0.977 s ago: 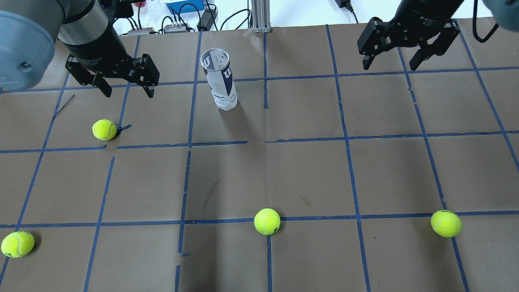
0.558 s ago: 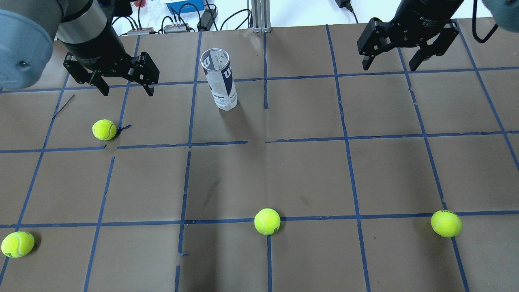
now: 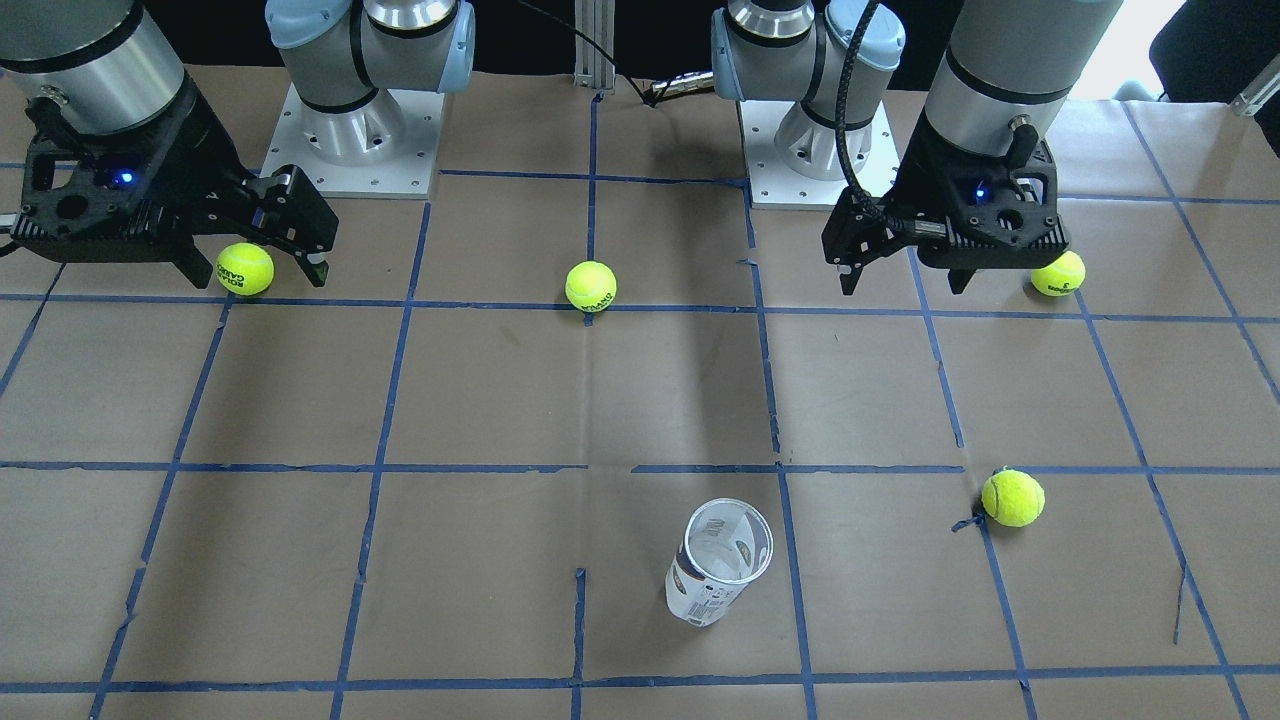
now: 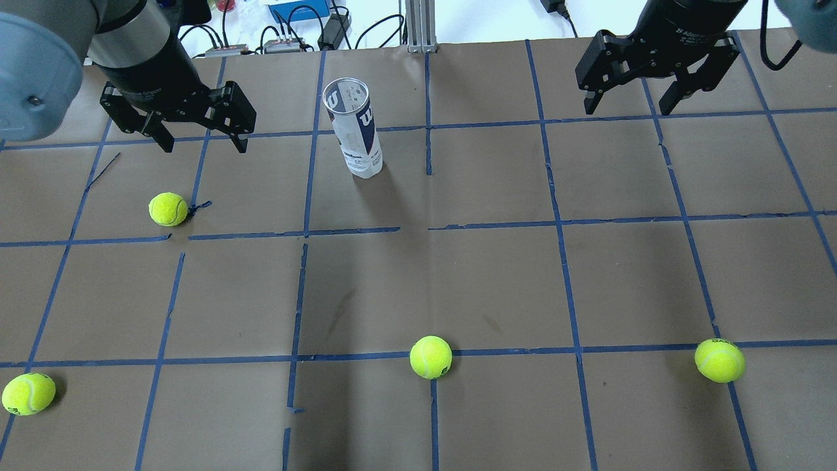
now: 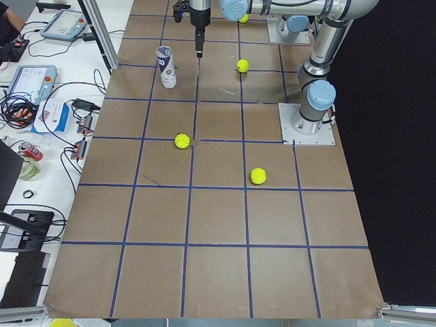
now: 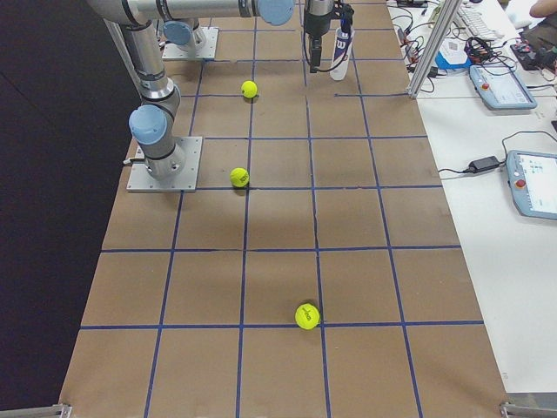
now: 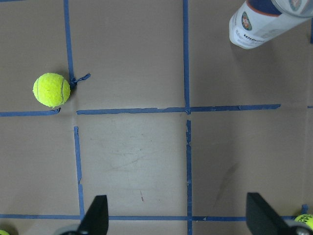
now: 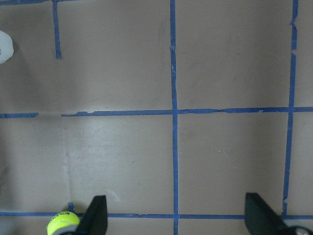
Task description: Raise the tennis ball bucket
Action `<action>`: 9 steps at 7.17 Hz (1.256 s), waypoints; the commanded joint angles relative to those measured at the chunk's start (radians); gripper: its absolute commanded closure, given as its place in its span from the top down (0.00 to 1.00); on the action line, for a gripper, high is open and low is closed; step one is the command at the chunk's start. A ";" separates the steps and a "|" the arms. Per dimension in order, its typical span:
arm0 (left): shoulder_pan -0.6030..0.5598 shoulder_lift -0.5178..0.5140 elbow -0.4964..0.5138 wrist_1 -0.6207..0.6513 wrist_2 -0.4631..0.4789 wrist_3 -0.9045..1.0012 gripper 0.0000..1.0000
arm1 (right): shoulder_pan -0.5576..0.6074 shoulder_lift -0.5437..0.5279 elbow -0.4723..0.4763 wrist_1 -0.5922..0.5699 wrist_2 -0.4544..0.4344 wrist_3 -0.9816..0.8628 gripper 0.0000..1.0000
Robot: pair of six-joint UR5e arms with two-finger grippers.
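A robotics lab. 2 industrial arms (image 6: 146, 124) stand bolted through metal base plates (image 3: 290, 165) to a big table (image 4: 497, 281) covered in brown paper and marked into squares with a grid of blue tape (image 4: 621, 222). An aluminium post (image 4: 418, 23) rises at the table's far edge. On the white bench (image 6: 487, 261) alongside lie teach pendants (image 6: 535, 183), a power brick (image 6: 483, 164) and tangled cables (image 5: 17, 109), the clutter of a test setup, not of a home or shop.
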 commanded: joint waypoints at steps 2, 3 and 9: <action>0.016 0.000 -0.001 0.002 -0.090 -0.005 1.00 | 0.000 0.000 0.001 0.000 0.004 -0.001 1.00; 0.019 0.002 -0.001 0.001 -0.093 -0.005 1.00 | 0.000 0.000 0.001 0.000 0.004 -0.001 1.00; 0.016 0.011 -0.012 0.001 -0.086 -0.008 1.00 | 0.000 0.002 0.001 -0.003 0.005 -0.004 1.00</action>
